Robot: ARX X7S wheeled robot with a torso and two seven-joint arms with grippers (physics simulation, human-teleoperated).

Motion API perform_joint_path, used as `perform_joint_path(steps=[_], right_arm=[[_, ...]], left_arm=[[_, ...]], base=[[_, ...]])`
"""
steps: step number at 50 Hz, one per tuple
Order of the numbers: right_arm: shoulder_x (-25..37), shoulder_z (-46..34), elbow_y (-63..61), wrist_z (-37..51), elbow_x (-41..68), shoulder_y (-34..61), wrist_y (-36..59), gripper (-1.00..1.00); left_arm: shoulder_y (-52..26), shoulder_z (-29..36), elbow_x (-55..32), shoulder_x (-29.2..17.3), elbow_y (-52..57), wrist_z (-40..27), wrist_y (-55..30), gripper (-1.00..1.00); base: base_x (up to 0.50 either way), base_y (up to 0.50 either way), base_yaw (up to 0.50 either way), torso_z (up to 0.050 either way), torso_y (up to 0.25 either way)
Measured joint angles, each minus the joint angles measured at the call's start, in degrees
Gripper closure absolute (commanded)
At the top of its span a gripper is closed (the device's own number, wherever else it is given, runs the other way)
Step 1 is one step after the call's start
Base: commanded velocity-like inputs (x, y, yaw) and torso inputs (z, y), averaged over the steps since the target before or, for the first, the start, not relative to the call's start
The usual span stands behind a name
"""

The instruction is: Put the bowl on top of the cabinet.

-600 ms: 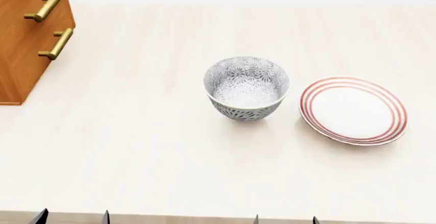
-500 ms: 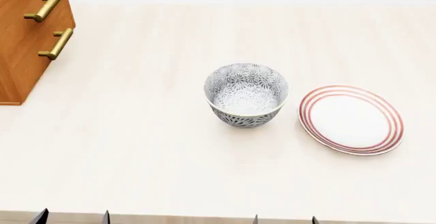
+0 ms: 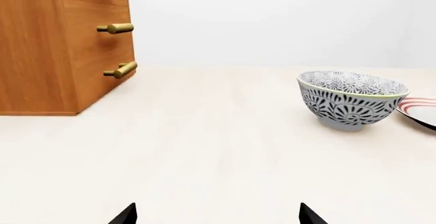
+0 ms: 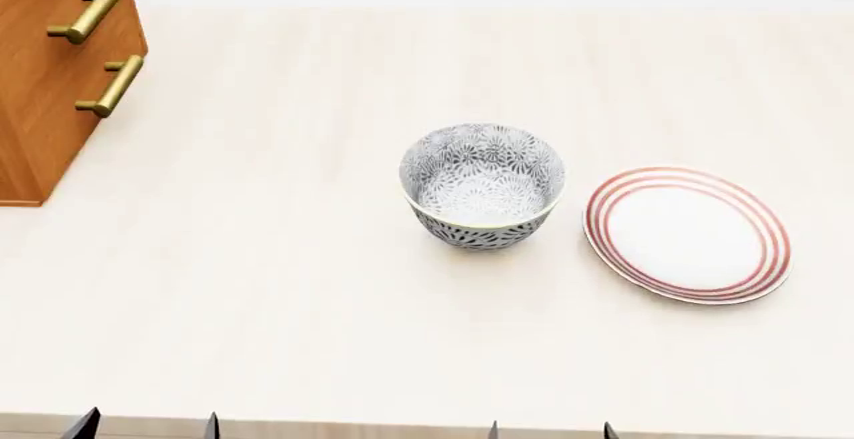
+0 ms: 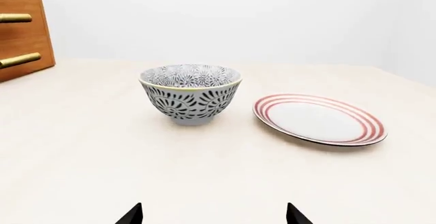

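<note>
While both grippers are held wide open and empty, the deep white lace-patterned bowl point(image 5: 191, 94) is seen nearly straight ahead of the right gripper point(image 5: 214, 215), nearer than the left gripper point(image 3: 216, 215).

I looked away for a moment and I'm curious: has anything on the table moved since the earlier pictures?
In the head view the bowl and plate sit slightly lower in the picture than at first. The cabinet looks unchanged. Nothing was grasped: both grippers, left and right, show only their tips at the near edge.

Bright, even, sharp renders; faint soft shadows; no glare
</note>
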Motion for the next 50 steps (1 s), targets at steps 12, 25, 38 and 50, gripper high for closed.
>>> perform_joint_path(steps=[12,25,38,50], right_arm=[[1.26,-1.50,-3.94,1.62,-0.06,-2.60,-0.95,-1.00],[2.58,-3.26,-9.06,3.42,-1.03,-6.59,-2.92,-1.00],[3.41,-4.29,-12.13,5.38,-1.59,-8.91,-3.80,-1.00],[3.87,-4.55,-13.89,7.28,-1.53,-10.03,-3.88,-1.00]], left_arm=[[2.52,1.35,-0.97,-1.22,4.52,-0.99,-0.03,-1.00],[7.16,2.63,-1.50,-2.67,11.66,-2.05,1.04,-1.00],[10.33,3.55,-1.94,-3.95,15.40,-2.70,3.72,-1.00],[11.91,4.27,-2.50,-4.81,17.36,-3.22,5.11,-1.00]], base=[[0.00,0.00,0.00,0.000,0.000],[0.00,0.00,0.00,0.000,0.000],[0.00,0.00,0.00,0.000,0.000],[0.00,0.00,0.00,0.000,0.000]])
